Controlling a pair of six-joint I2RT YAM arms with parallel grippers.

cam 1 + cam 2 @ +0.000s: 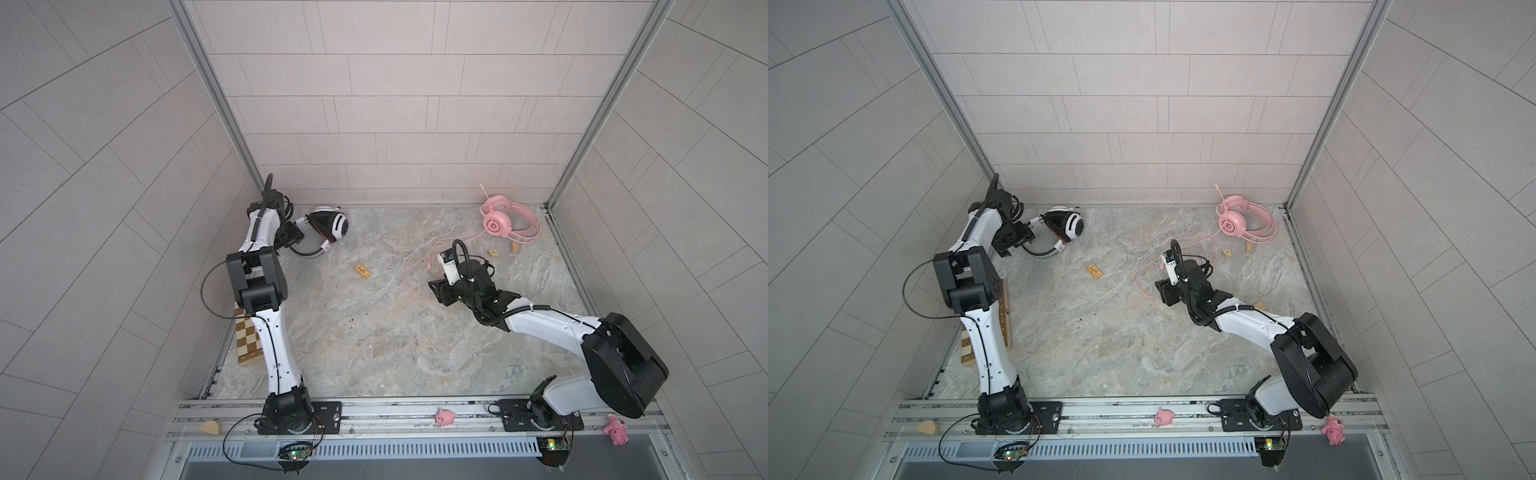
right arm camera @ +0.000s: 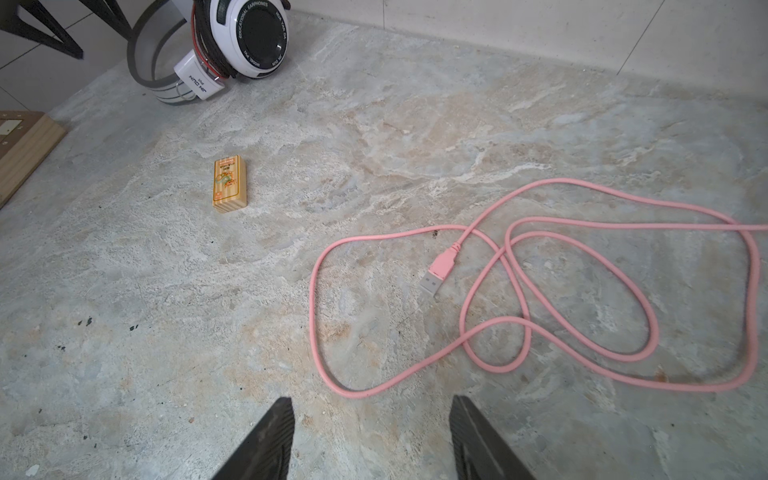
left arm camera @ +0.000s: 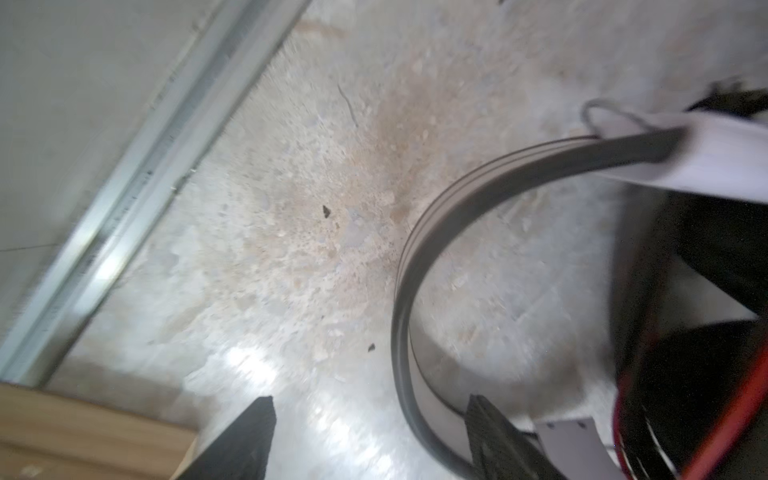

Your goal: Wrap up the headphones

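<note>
The white headphones (image 1: 332, 224) (image 1: 1066, 224) lie at the back left, with the black cable wound round the earcups (image 2: 253, 37). My left gripper (image 1: 296, 240) (image 3: 372, 403) is open at their black band (image 3: 419, 249). The band runs between the fingers, close to one of them. At the back right lie the pink headphones (image 1: 505, 222) (image 1: 1241, 222). Their pink cable (image 2: 519, 324) sprawls in loose loops on the table, USB plug (image 2: 436, 274) free. My right gripper (image 1: 434, 289) (image 2: 372, 402) hangs open just short of the nearest loop, holding nothing.
A small wooden block with an orange label (image 1: 362, 271) (image 2: 229, 185) lies mid-table. A chessboard (image 1: 247, 340) sits under the left arm. Two little wooden blocks (image 1: 492, 252) lie near the pink headset. Pink pig toys (image 1: 444, 417) rest on the front rail. Walls enclose three sides.
</note>
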